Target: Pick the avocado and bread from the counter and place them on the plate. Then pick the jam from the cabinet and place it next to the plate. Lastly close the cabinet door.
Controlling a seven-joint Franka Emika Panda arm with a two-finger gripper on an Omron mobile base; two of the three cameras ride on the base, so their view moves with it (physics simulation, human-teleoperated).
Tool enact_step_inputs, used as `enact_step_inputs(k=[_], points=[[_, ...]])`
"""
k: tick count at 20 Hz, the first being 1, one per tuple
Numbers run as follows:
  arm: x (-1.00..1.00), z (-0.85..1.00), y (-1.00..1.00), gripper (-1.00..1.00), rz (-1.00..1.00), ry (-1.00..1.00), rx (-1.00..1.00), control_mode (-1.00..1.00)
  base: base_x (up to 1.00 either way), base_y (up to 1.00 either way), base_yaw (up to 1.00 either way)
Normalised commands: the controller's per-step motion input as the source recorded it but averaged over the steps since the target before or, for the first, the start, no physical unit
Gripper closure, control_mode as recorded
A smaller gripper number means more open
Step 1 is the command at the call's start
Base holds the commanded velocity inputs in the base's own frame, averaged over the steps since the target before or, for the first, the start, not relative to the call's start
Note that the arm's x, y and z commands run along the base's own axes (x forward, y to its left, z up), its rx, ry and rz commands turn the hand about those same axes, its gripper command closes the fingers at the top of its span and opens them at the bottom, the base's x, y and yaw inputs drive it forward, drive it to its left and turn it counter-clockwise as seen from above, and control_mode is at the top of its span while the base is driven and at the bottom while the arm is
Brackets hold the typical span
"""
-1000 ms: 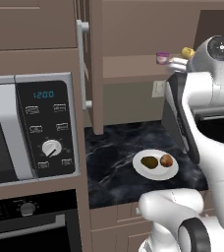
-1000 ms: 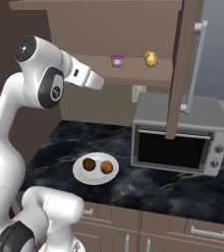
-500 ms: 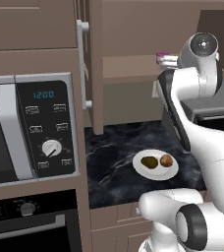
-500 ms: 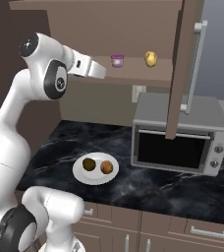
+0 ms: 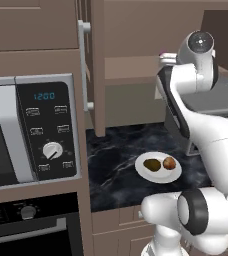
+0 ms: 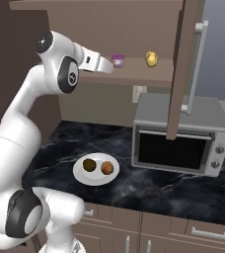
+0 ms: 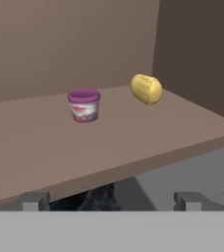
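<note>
The pink jam (image 7: 84,105) with its purple lid stands on the inner shelf of the open cabinet (image 7: 45,142), a short way ahead of my open gripper (image 7: 112,199), whose fingers hold nothing. From the right base the gripper (image 6: 109,65) hovers just left of the jam (image 6: 117,61) at shelf height. The white plate (image 6: 80,175) on the black counter (image 6: 183,190) carries the avocado (image 6: 89,164) and the bread (image 6: 107,168). The left base view shows the same plate (image 5: 158,176), avocado (image 5: 152,164) and bread (image 5: 169,162). The cabinet door (image 6: 182,69) stands open.
A yellow lemon-like fruit (image 7: 146,89) lies on the shelf to the right of the jam. A grey toaster oven (image 6: 181,136) sits on the counter under the open door. A microwave (image 5: 31,130) and a built-in oven (image 5: 31,230) fill the left side.
The arm has swung the hand up and toward the shelf, bringing the open gripper closer to the jam. Plate, avocado and bread have not moved.
</note>
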Motion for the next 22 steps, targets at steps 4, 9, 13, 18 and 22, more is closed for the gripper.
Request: enact_step_inputs(k=[4, 9, 13, 18, 22], points=[[0.41, 0.0, -0.24, -1.0, 0.0, 0.01, 0.0, -1.0, 0.0, 0.0, 0.0], [0.48, 0.0, -0.03, -1.0, 0.0, 0.03, 0.01, -1.0, 0.0, 0.0, 0.0], [0.45, 0.0, 0.0, -1.0, 0.0, 0.03, 0.0, -1.0, 0.0, 0.0, 0.0], [0.45, 0.0, 0.0, -1.0, 0.0, 0.04, 0.0, -1.0, 0.0, 0.0, 0.0], [0.43, -0.01, 0.0, -1.0, 0.0, 0.01, 0.0, -1.0, 0.0, 0.0, 0.0]])
